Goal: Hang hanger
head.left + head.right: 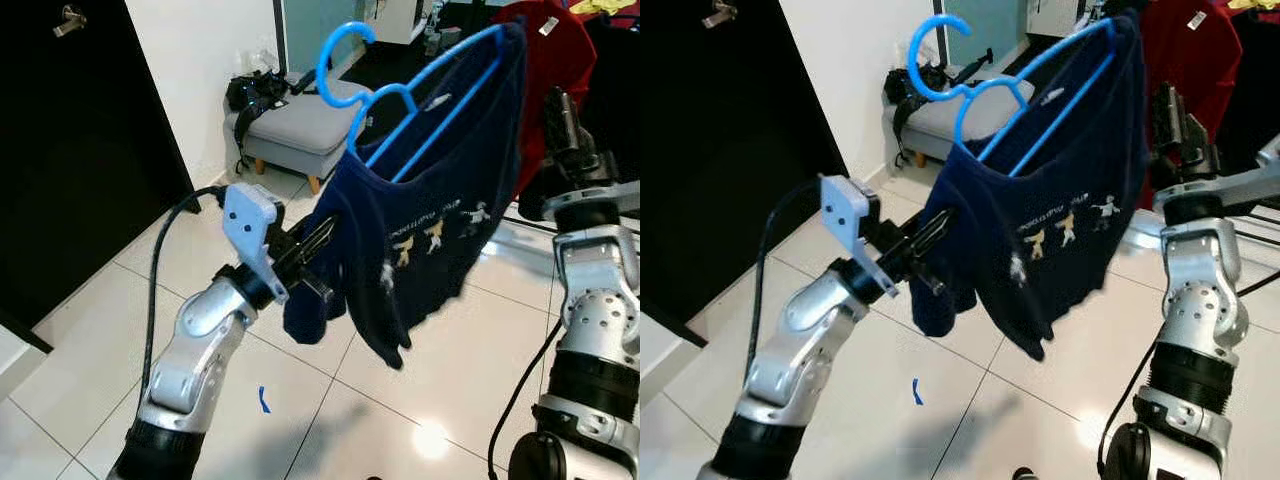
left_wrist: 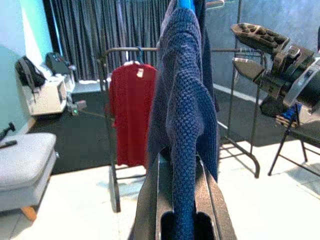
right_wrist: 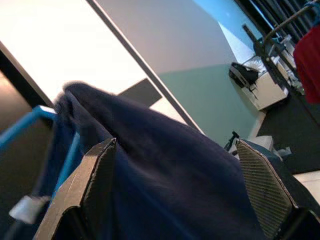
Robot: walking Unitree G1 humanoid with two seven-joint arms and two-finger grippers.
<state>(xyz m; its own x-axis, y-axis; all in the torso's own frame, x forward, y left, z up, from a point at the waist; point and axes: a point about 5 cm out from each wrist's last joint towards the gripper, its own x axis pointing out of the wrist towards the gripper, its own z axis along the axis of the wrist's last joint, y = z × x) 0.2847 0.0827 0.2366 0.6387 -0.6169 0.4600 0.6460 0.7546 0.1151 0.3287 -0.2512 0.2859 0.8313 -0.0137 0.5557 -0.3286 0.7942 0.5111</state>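
Left gripper holding the garment on its hanger while the right gripper reaches for it.

Left gripper (image 1: 322, 238) is clenched on a sleeve of the navy sweater (image 1: 430, 210), the knit pinched between its fingers (image 2: 150, 200) in the left wrist view. Right gripper (image 3: 175, 180) stands open and empty, clear of the sweater, near the raised end of the blue hanger (image 1: 400, 100). The hanger is held tilted in the air, its hook (image 1: 340, 55) free and touching nothing. The clothes rack (image 2: 107, 125), with a red shirt (image 2: 131, 112) hanging from its bar, stands beyond the sweater. Judged step: reaching with the right gripper, hanging not yet done. The next move calls for the right gripper to take hold of the sweater at the hanger's raised end.
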